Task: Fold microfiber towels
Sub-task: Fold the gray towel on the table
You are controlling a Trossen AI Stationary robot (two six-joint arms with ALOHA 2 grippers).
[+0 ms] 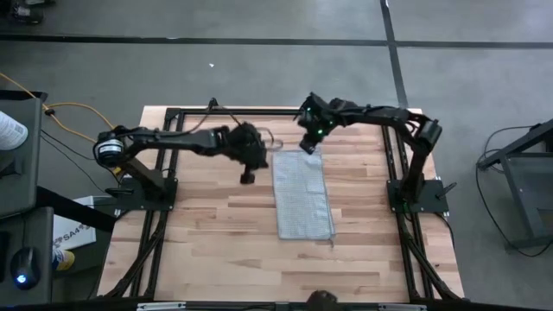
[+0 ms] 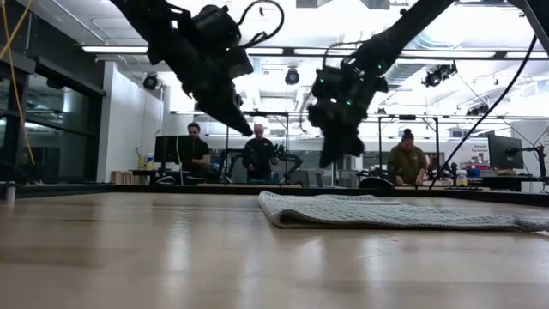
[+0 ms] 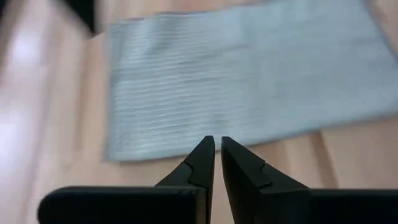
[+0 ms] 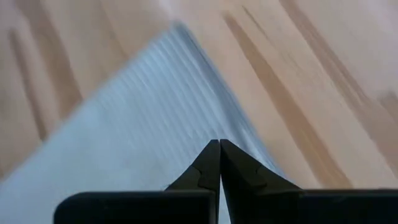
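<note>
The light grey-blue microfiber towel [image 1: 302,194] lies flat on the wooden table as a narrow, long rectangle running from far to near, right of the table's middle. In the low view the towel [image 2: 386,210] rests on the wood as a low, thick strip. My left gripper [image 1: 248,177] hangs shut above bare wood just left of the towel's far part, with nothing between its fingers [image 3: 205,155]. My right gripper [image 1: 308,147] hangs shut over the towel's far end, and the low view shows this gripper [image 2: 328,161] clear above the cloth. Each wrist view looks down on the towel [image 3: 236,81] [image 4: 143,124].
Black frame rails [image 1: 173,155] and the two arm bases stand along the table's left and right sides. Bare wood [image 1: 216,242] lies left of and nearer than the towel. Beyond the far edge, people [image 2: 260,154] sit at other benches.
</note>
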